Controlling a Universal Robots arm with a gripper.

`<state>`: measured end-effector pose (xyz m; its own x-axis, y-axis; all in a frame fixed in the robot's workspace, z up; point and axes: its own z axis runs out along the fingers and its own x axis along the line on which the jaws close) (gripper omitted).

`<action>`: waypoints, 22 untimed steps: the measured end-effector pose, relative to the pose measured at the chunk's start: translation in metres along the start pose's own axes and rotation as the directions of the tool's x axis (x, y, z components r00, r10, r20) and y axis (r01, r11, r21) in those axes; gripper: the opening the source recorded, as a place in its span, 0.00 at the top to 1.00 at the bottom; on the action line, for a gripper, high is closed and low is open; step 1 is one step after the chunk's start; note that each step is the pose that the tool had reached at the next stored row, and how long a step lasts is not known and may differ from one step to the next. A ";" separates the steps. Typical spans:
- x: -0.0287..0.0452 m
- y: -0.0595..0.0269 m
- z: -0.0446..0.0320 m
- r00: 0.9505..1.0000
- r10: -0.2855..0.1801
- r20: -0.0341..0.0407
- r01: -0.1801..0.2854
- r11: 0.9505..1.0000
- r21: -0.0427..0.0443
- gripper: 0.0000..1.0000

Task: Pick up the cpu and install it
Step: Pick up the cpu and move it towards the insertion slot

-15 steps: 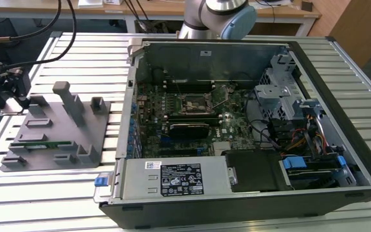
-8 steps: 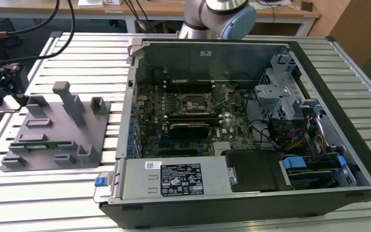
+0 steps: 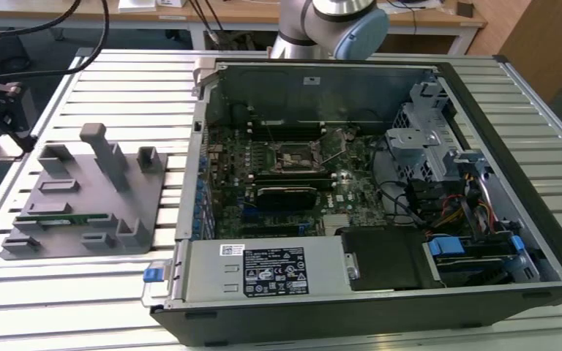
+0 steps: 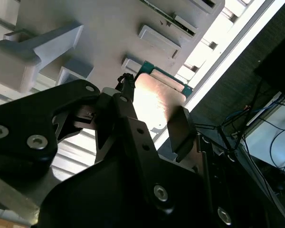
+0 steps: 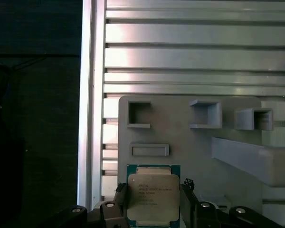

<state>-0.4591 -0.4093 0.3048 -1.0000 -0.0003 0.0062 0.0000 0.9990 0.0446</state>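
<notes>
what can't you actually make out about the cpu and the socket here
- cpu: one edge is cut off by the frame in the first wrist view.
- Part of the cpu: hidden behind the gripper in the second wrist view.
- socket: too small in the exterior view to tell whether it is open.

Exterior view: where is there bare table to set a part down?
Bare slats of the table lie beyond the grey tray and on its near side. The strip between the tray and the computer case is narrow. The case's inside is crowded.
</notes>
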 end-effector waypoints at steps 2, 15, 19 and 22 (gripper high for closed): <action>0.0001 0.0004 -0.0056 1.000 0.000 0.000 0.000 1.000 0.000 0.47; 0.0004 0.0036 -0.0501 1.000 0.000 0.000 0.000 1.000 0.000 0.47; 0.0005 0.0049 -0.0658 1.000 0.000 0.000 0.000 1.000 0.000 0.47; 0.0005 0.0059 -0.0768 1.000 0.000 0.000 0.000 1.000 0.000 0.47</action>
<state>-0.4591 -0.4068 0.3818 -1.0000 -0.0002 0.0061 0.0001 0.9990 0.0446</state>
